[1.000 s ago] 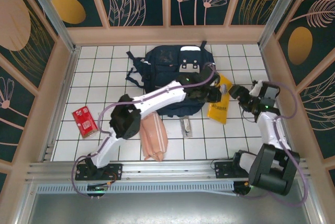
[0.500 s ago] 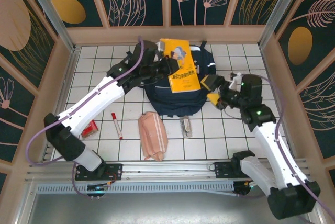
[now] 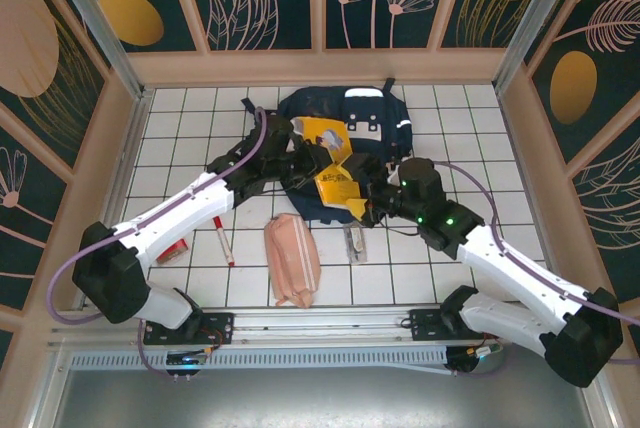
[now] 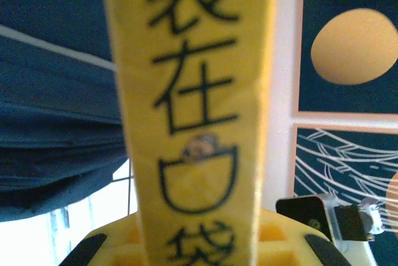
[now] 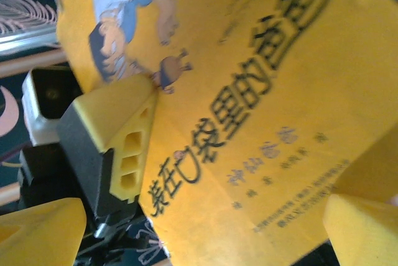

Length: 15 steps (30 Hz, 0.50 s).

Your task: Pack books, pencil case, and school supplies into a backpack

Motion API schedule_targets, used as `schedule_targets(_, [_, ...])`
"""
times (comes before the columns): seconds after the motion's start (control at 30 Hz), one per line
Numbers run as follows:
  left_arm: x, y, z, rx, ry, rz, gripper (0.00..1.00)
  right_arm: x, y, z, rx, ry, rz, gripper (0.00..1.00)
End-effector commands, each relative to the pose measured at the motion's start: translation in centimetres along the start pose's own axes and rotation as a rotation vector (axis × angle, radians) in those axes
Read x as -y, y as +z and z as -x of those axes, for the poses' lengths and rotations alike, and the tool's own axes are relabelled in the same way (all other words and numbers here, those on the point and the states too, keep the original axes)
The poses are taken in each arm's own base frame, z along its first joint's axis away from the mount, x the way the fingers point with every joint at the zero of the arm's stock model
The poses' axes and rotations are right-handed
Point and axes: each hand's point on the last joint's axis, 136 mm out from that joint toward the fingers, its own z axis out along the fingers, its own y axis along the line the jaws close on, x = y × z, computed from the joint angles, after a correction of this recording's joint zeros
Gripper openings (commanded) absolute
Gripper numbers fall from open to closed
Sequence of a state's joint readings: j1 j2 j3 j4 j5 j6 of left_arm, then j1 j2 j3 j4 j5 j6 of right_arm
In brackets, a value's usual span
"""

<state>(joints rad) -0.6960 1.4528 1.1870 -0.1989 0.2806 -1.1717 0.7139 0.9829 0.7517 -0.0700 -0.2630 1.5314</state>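
We see the big navy fabric backpack (image 3: 305,113) lying at the far middle of the white tiled table (image 3: 450,118). Over its near half the thin, flat yellow book (image 3: 335,183) is held tilted, pinched by the clenched left gripper (image 3: 312,156), while the right gripper (image 3: 368,200) sits at the book's near right corner, its yellow wedge fingers spread wide and released. Nearer on the table lie the soft salmon-pink oblong pencil case (image 3: 292,260), the slim red-and-white marker (image 3: 222,240) left of it, the small clear rectangular case (image 3: 354,241) right of it, and the flat red pack (image 3: 175,248) partly under the left arm.
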Motion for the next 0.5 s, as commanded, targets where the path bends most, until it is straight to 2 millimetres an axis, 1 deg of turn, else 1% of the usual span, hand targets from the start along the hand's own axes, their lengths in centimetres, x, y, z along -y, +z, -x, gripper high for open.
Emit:
schedule_targets(0.0, [4.9, -3.9, 4.0, 0.195, 0.029, -0.158, 0.0, 1.3, -0.8, 1.2, 0.087, 0.057, -0.088, 0.99])
schedule_targets(0.07, [4.9, -4.3, 4.6, 0.226, -0.004, -0.181, 0.0, 1.1, -0.8, 1.3, 0.073, 0.059, -0.064, 0.99])
schedule_targets(0.17, [5.7, -4.5, 4.9, 0.232, -0.037, -0.219, 0.0, 1.0, -0.3, 1.3, 0.039, 0.073, -0.038, 0.99])
schedule_targets(0.27, [6.5, -4.1, 4.4, 0.188, -0.066, -0.254, 0.0, 0.4, 0.1, 2.1, 0.049, 0.07, -0.002, 0.99])
schedule_targets(0.4, [6.2, -3.4, 3.1, 0.102, -0.138, -0.28, 0.0, -2.1, 0.5, 3.0, 0.032, 0.084, 0.141, 0.99])
schedule_targets(0.43, [6.0, -3.3, 2.8, 0.088, -0.154, -0.28, 0.0, -2.6, 0.6, 3.1, 0.027, 0.094, 0.165, 0.98])
schedule_targets(0.47, [5.8, -3.2, 2.6, 0.075, -0.17, -0.284, 0.0, -3.1, 0.8, 3.1, 0.02, 0.109, 0.19, 0.94])
